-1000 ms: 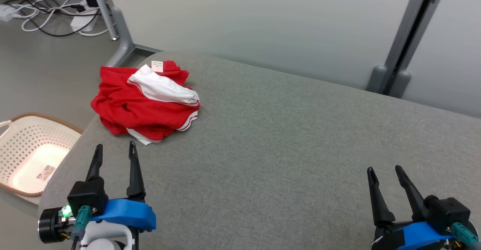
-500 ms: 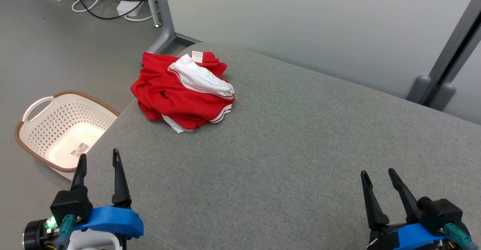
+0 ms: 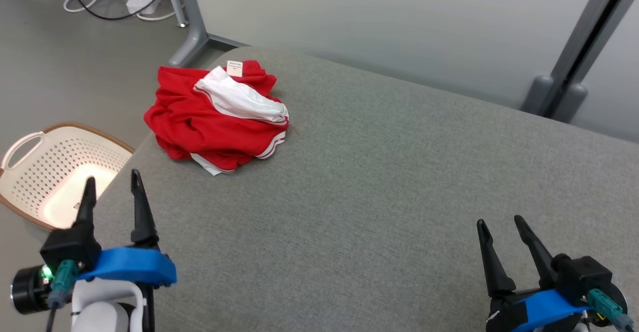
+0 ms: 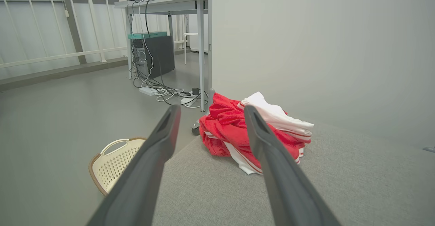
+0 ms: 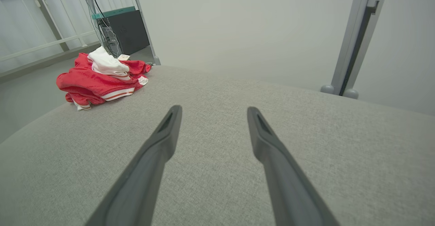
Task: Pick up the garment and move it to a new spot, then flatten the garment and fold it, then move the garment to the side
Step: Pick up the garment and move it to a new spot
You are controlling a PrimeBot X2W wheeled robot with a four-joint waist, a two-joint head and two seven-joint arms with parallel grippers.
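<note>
Crumpled red-and-white cloth garment (image 3: 214,117) is heaped at far left corner of grey fabric-topped bench (image 3: 374,197). Left tool (image 3: 112,177) and right tool (image 3: 499,220) are held released, presumably for pickup.

The head camera swung left, then partly back, shifting the whole view. The left pincer (image 3: 112,176) drifted to the worktop's (image 3: 379,182) left edge, its outer finger now over the basket (image 3: 30,172).
</note>
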